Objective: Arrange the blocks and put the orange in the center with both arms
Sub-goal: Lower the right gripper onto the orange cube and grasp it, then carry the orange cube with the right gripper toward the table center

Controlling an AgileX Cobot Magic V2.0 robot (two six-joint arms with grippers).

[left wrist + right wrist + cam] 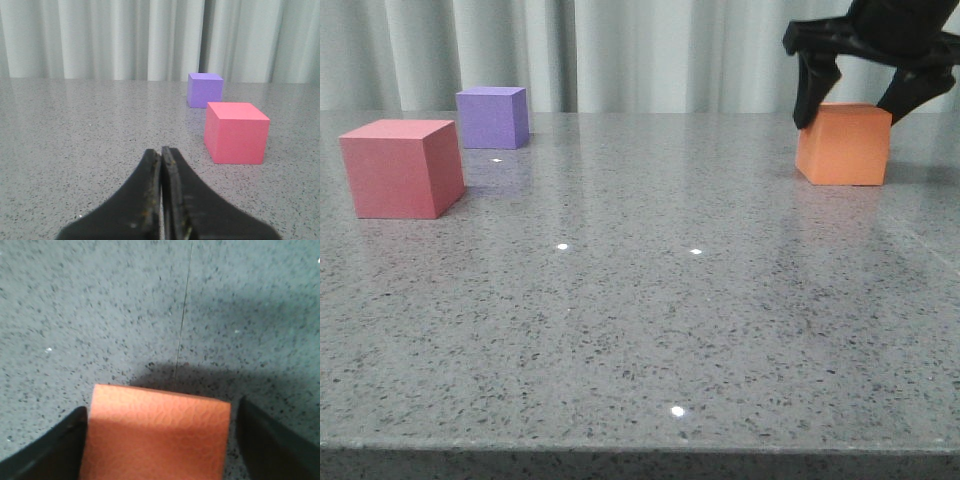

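The orange cube (843, 145) (155, 435) rests on the table at the far right. My right gripper (847, 115) (162, 410) hangs over it, open, one finger on each side near its top. One finger (60, 445) sits close against the cube and the other (270, 440) stands a little off it. The pinkish-red cube (402, 168) (235, 132) sits at the left, with the purple cube (492, 117) (205, 90) behind it. My left gripper (161, 150) is shut and empty, low over the table, well short of the red cube. It is out of the front view.
The grey speckled table (640, 300) runs from the near edge to a pale curtain (650, 50) at the back. A wide stretch of tabletop lies between the left cubes and the orange one.
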